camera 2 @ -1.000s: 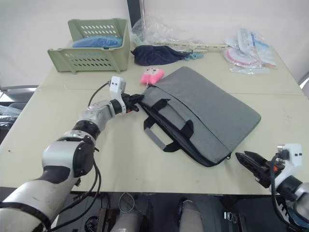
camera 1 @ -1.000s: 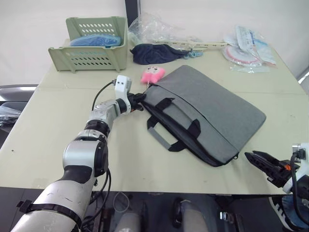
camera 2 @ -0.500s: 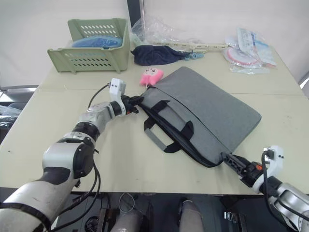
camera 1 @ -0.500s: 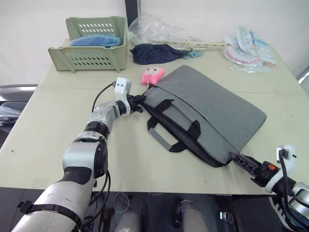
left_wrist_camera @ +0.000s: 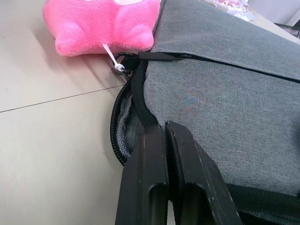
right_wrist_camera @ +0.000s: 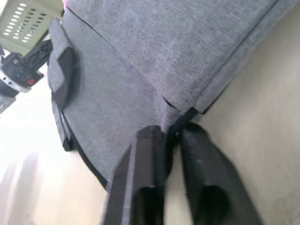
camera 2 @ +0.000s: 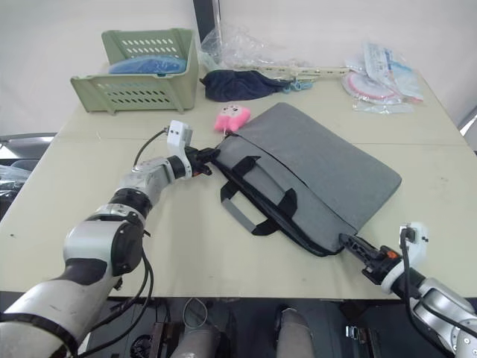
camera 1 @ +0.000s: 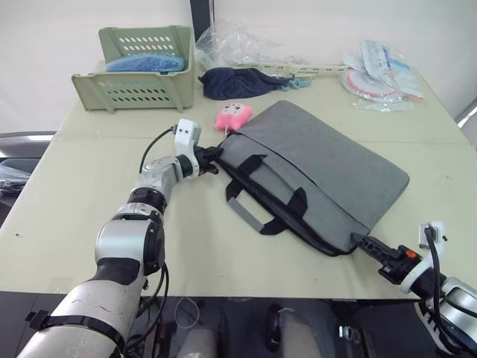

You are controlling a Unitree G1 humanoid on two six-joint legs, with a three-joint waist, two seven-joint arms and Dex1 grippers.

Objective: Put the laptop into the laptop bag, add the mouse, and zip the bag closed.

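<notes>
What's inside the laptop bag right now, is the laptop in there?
Cannot confirm. At the laptop bag corner by the left gripper, the zipper gapes a little, showing only grey lining in the left wrist view. The grey fabric covers everything deeper, so any laptop or mouse inside is hidden.

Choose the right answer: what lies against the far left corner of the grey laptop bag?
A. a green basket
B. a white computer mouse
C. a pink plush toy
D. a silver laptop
C. A pink plush toy lies on the table touching the corner of the laptop bag, where the left gripper is; the green basket stands apart, further back on the table.
</notes>
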